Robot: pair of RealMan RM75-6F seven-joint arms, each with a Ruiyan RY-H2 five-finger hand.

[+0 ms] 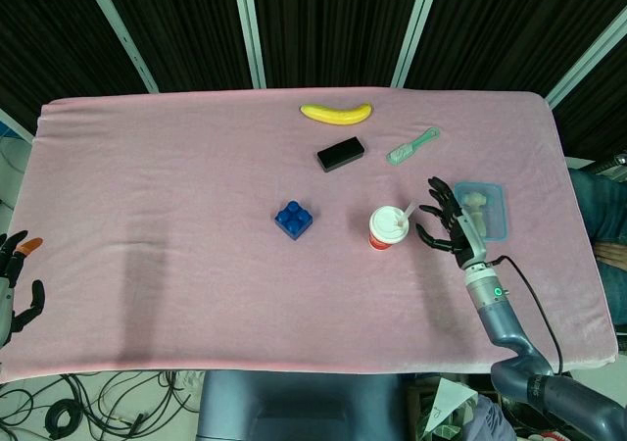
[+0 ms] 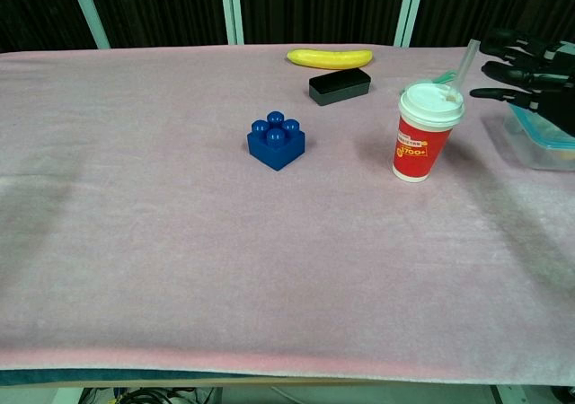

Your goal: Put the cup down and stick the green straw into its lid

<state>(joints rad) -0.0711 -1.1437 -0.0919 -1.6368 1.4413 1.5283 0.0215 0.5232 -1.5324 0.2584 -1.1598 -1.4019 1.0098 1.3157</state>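
My right hand (image 1: 453, 228) hovered with its fingers (image 2: 503, 67) spread, holding nothing. Just left of them the cup (image 2: 420, 133) stood upright on the table (image 1: 176, 265), the straw (image 2: 462, 64) leaning from its lid (image 1: 389, 222). Farther left sat a blue block (image 2: 276, 140). My left hand (image 1: 15, 279) hung off the table's far-left edge, fingers apart.

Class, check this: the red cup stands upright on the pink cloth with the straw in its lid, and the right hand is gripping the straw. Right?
Not quite. The right hand is open and clear of the straw, as the chest view shows. The red cup does stand upright on the pink cloth with the straw in its lid.
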